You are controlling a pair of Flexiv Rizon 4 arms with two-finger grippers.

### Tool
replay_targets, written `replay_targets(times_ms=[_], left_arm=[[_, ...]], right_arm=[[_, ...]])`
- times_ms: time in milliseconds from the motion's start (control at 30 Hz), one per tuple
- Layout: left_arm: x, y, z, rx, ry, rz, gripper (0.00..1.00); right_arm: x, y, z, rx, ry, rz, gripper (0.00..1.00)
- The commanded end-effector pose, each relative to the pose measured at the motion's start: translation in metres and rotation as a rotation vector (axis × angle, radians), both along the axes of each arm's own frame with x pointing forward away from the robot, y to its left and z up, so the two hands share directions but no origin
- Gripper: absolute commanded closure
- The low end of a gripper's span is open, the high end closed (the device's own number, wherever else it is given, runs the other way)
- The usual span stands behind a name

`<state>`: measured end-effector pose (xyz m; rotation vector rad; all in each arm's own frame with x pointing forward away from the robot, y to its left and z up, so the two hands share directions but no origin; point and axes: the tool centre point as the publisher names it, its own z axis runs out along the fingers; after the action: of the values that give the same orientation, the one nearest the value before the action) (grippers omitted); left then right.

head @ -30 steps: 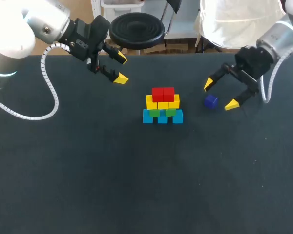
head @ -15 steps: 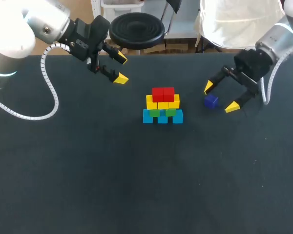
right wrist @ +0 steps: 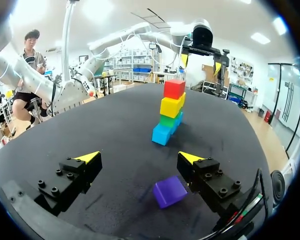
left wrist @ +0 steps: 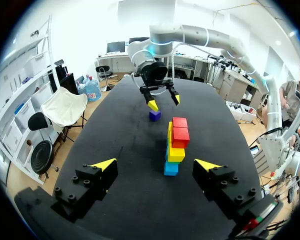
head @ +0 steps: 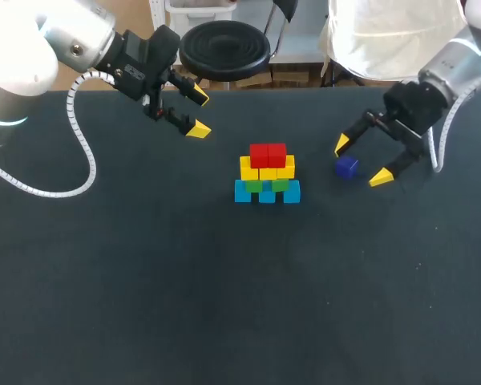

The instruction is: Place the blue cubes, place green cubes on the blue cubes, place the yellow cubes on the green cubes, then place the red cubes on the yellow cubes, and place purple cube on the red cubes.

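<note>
- Standing mid-tabletop (head: 224, 305), 1 stack: 3 blue cubes (head: 267, 193), 2 green cubes (head: 266, 185), 3 yellow cubes (head: 267, 172), 2 red cubes (head: 268, 154).
- 1 purple cube (head: 347, 167) lies beside it; the right tool (head: 361, 159), wide open, straddles it.
- Left tool (head: 199, 112) hangs open too, well apart.

— First item?
— Right gripper (right wrist: 140, 157); fingers spread wide, yellow tips well apart; nothing clamped.
— Between the fingers?
— Purple cube (right wrist: 170, 191); lies on the black table (right wrist: 105, 120), turned askew, close by one finger and clear of the other.
— Ahead?
— One stack, seen edge-on; blue cubes (right wrist: 162, 134) at the base, green cubes (right wrist: 167, 120) above, then yellow cubes (right wrist: 170, 106); red cubes (right wrist: 174, 88) on top.
— Beyond that?
— Left gripper (right wrist: 200, 62); hangs over the table's far end, fingers apart, holding nothing.
</note>
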<state>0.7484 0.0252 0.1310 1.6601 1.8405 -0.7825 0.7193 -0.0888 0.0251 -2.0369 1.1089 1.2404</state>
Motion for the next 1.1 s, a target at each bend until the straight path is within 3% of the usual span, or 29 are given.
replay_targets(times_ms=[33,733,800,867,1100], left_arm=[[0.001,0.0,0.0,0.001,0.001,-0.003,0.0],[0.001,0.0,0.0,0.001,0.001,-0.003,0.0],[0.001,0.0,0.0,0.001,0.001,-0.003,0.0],[0.001,0.0,0.0,0.001,0.001,-0.003,0.0],[0.001,0.0,0.0,0.001,0.001,-0.003,0.0]], right_arm=[[0.011,0.001,-0.005,-0.175,0.29,0.651,0.0],[0.022,0.0,-0.01,-0.183,0.34,0.656,0.0],[0.022,-0.001,-0.01,-0.182,0.346,0.661,0.09],[0.021,-0.002,-0.01,-0.184,0.35,0.662,0.44],[0.02,-0.003,-0.01,-0.196,0.354,0.663,0.55]])
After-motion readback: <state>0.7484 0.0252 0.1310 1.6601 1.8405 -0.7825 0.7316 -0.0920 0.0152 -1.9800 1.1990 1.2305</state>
